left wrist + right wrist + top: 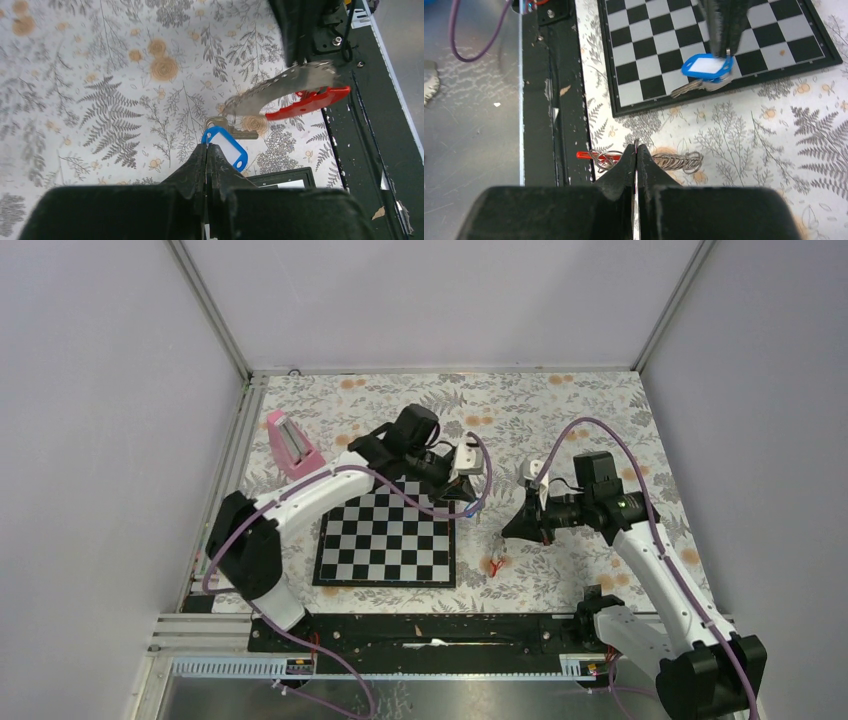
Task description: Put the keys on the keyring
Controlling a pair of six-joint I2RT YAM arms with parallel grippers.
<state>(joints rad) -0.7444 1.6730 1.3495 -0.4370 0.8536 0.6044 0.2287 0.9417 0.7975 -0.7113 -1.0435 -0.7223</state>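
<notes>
Nearest the arm bases, a black rail [420, 630] runs along the front edge of the flowered surface [560, 420]. Just beyond it lies a chessboard [385, 540], flat, at about 7 o'clock of the surface's middle.

At the board's 3 o'clock, clear of its edge, the right pincer [508, 531] points toward the board with its fingers pressed together on the thin wire of the keyring [280, 87]. The fob, a curved silvery strap with a red part beneath, hangs from the grip. From the right wrist, the pincer's own fingers cover the middle of the ring, so only wire loops and a red sliver show on either side.

A little farther, at the board's 1 o'clock corner, the left pincer [206, 149] is clamped narrow on the rim of the blue tag of the blue-tagged key [227, 150]. The metal blade lies just past the tag; whether it touches the surface I cannot tell. From the left wrist, the fob sits at 2 o'clock of the blue tag, near but apart, with the key's metal part between them.

A purple cable [482, 475] loops beside the left pincer. At the board's 11 o'clock a pink block [290, 445] stands near the surface's left edge, well apart from both pincers. Plain grey walls [430, 300] close the far side.
</notes>
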